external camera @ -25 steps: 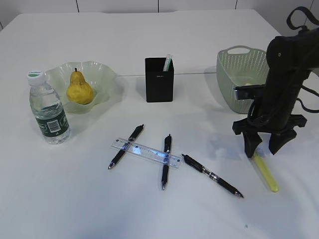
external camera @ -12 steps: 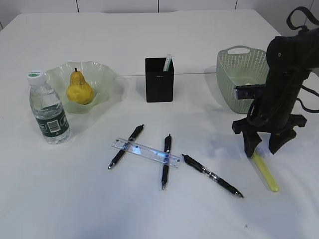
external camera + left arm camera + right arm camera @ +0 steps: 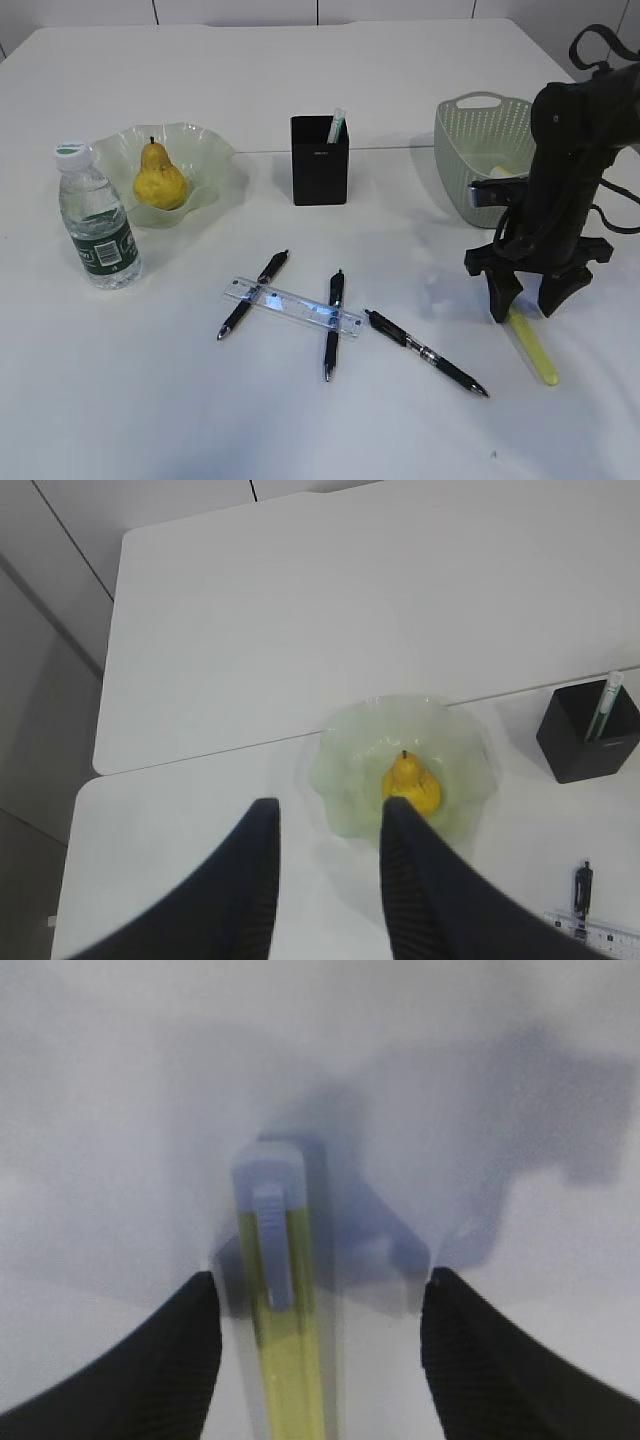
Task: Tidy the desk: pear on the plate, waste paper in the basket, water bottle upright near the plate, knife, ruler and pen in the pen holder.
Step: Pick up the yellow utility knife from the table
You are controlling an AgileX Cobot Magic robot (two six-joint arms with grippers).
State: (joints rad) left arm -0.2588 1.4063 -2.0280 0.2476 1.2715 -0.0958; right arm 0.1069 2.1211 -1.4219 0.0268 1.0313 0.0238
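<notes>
The yellow-green knife (image 3: 535,350) lies flat on the desk (image 3: 300,420) at the right. My right gripper (image 3: 523,310) stands open astride its far end, fingers just above the desk. In the right wrist view the knife (image 3: 290,1360) lies between the fingers, nearer the left one, untouched by my right gripper (image 3: 320,1278). The pear (image 3: 160,178) sits on the plate (image 3: 205,150), and the water bottle (image 3: 97,218) stands upright beside it. The ruler (image 3: 293,305) lies across two pens (image 3: 254,293) (image 3: 334,323); a third pen (image 3: 427,353) lies apart. My left gripper (image 3: 330,808) hangs open and empty, high above the desk.
The pen holder (image 3: 320,160) stands mid-desk with a white-green stick (image 3: 337,125) in it. The basket (image 3: 470,130) sits right behind my right arm, its inside mostly hidden. The desk seam runs behind the holder.
My right gripper has sunk a little lower over the knife's end. Nothing else has moved.
</notes>
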